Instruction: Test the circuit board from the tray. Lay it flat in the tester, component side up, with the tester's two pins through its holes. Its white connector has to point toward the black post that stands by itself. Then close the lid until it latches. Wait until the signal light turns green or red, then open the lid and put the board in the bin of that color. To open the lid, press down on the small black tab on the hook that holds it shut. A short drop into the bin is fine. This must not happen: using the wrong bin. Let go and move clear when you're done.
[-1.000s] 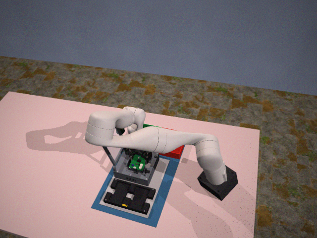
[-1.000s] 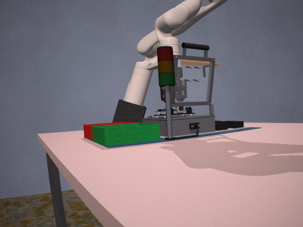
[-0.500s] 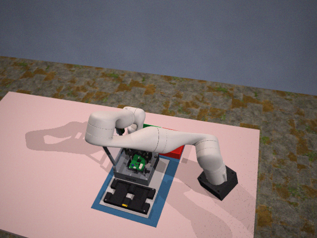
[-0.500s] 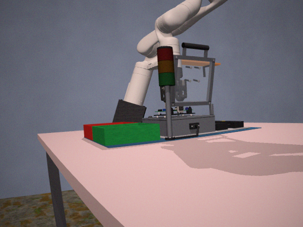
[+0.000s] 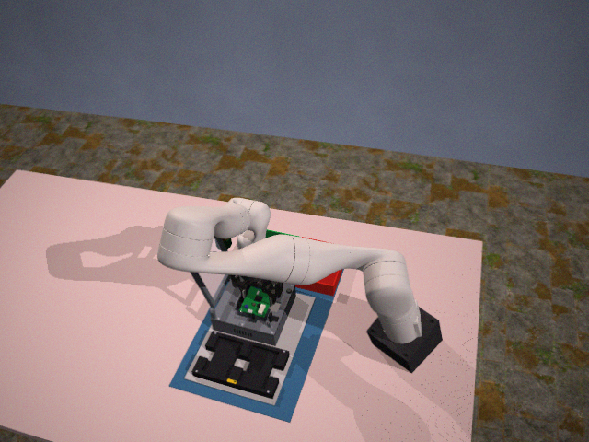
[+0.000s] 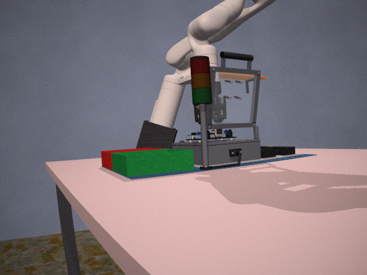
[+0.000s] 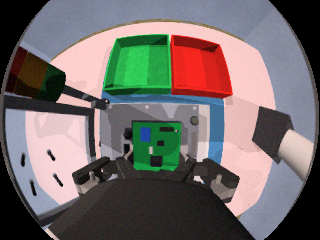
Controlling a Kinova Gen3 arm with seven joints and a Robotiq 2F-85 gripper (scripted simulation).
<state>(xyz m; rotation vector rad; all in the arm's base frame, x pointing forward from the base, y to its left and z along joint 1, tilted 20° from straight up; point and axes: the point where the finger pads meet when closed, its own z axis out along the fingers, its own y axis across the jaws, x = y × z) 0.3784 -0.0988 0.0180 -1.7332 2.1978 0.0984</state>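
Item: one green circuit board (image 5: pixel 250 304) (image 6: pixel 194 134) (image 7: pixel 171 145), component side up, above the deck of the grey box-shaped tester (image 5: pixel 245 329) (image 6: pixel 221 152) (image 7: pixel 114 119). I can't make out whether it is seated on the pins.
Item: one black two-finger gripper (image 5: pixel 257 296) (image 6: pixel 218 130) (image 7: pixel 156 157), fingers well apart, one on each side of the board; whether they clamp it, I cannot tell.
Item: one clear lid with grey metal frame (image 6: pixel 255 97) (image 7: pixel 91 132), standing open.
Item: one red, amber and green signal light (image 6: pixel 201 80) (image 7: pixel 37 75), its segments dark.
Item: two open bins, green plastic-looking (image 6: pixel 156 165) (image 7: pixel 137 90) and red (image 5: pixel 318 286) (image 6: pixel 106 160) (image 7: pixel 200 92), side by side.
Item: one black tray with cutouts (image 5: pixel 223 354) (image 6: pixel 285 150), without the board.
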